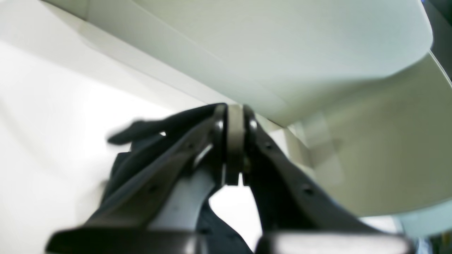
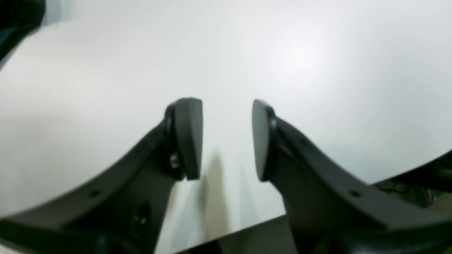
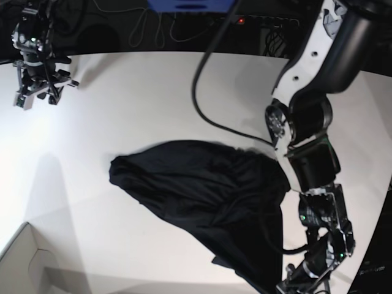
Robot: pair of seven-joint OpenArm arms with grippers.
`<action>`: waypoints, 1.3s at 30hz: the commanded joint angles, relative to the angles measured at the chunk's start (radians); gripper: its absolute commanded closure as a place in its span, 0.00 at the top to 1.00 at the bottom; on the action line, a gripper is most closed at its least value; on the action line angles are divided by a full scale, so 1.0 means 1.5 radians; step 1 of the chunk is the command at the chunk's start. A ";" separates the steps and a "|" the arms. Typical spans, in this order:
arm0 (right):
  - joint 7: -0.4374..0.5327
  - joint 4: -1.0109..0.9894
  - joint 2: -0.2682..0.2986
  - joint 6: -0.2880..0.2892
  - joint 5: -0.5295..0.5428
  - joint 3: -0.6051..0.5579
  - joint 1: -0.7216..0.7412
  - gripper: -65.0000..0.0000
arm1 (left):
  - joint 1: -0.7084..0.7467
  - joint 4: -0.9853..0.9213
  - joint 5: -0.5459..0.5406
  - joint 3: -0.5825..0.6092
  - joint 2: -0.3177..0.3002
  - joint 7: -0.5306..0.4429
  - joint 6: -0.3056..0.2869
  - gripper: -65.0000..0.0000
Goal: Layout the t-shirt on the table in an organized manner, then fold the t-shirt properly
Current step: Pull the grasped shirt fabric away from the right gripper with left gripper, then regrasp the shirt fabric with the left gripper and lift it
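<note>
Base view: laying-out step; left gripper (image 1: 235, 148) pinches the t-shirt (image 3: 202, 190); right gripper (image 2: 227, 139), gaping and empty, should grab an opposite edge.

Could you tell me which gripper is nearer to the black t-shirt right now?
Left. The left gripper is shut on the t-shirt at its edge; the right gripper hangs open, far off near the table's corner.

Cardboard box (image 3: 27, 260), cables and a blue object at the margins

The pale box sits open at the base view's lower left corner, and the left wrist view shows its flap (image 1: 282, 53) from close by. Along the dark top edge, thin cables (image 3: 147, 27) loop beside a blue object (image 3: 193, 6) with a small red light (image 3: 241, 20) near it.
</note>
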 commanded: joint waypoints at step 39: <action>0.016 0.011 -0.007 0.001 0.006 0.001 0.003 0.37 | 0.307 0.078 0.132 0.255 -0.107 -0.158 0.059 0.72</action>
